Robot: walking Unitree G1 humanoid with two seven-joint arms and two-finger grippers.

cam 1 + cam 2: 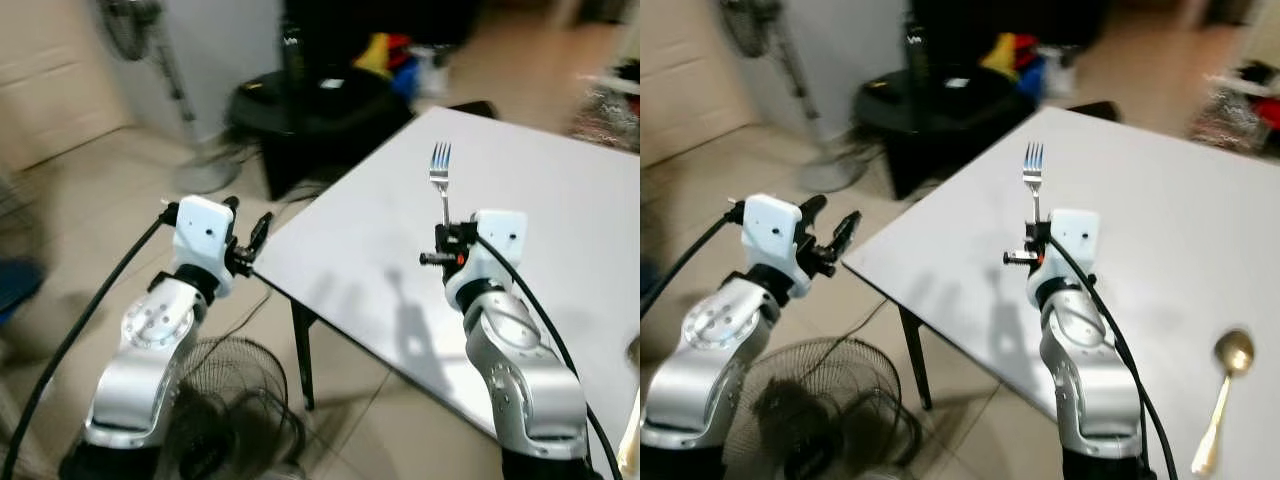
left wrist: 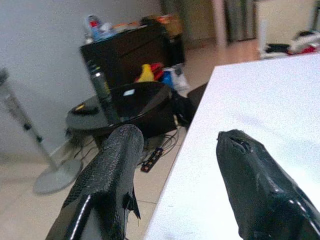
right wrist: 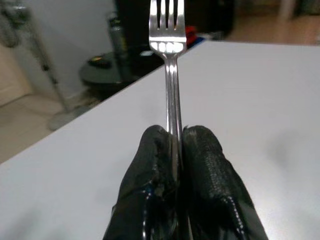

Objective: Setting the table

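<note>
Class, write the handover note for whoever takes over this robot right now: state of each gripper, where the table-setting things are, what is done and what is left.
Right gripper: shut on the fork, held about level, tines forward, above the white table.
Left gripper: open, holding nothing, near the table's corner, partly over the floor.
Spoon: lying on the table on the robot's right, near the table's near edge.
Done: fork picked up; spoon already on the table.
Left: lay the fork down on the table, probably near the spoon. No plate can be seen in these views.
</note>
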